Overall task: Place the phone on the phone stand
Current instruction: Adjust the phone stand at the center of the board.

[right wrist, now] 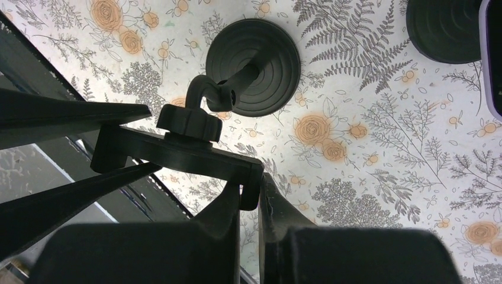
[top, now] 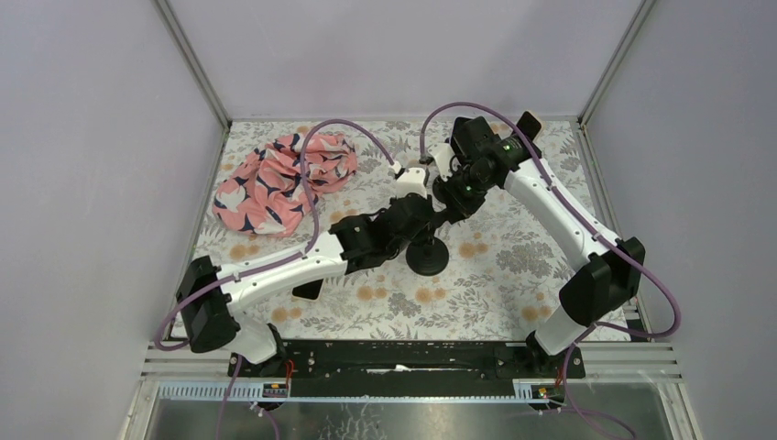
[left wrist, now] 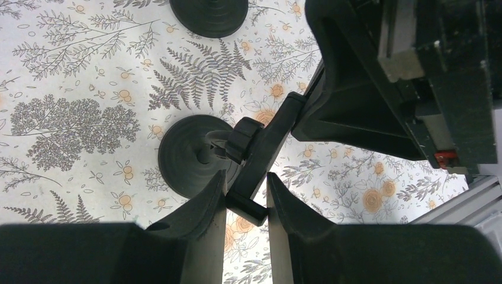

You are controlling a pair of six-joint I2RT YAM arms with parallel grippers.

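I work in a robotics lab, inside a closed test cell. My left arm [top: 275, 266] and my right arm [top: 559, 211] are bolted side by side to a black mounting rail [top: 412, 353] at the near edge of the table [top: 513, 275]. Plain pale walls [top: 92, 137] box the table in on three sides, and they meet at bare aluminium frame posts [top: 194, 64]. Purple cables [top: 662, 298] loop in the open along both arms. The only homely touches are the table's cover, printed with ferns and orange flowers, and a crumpled pink patterned cloth [top: 284, 179] lying at the far left.
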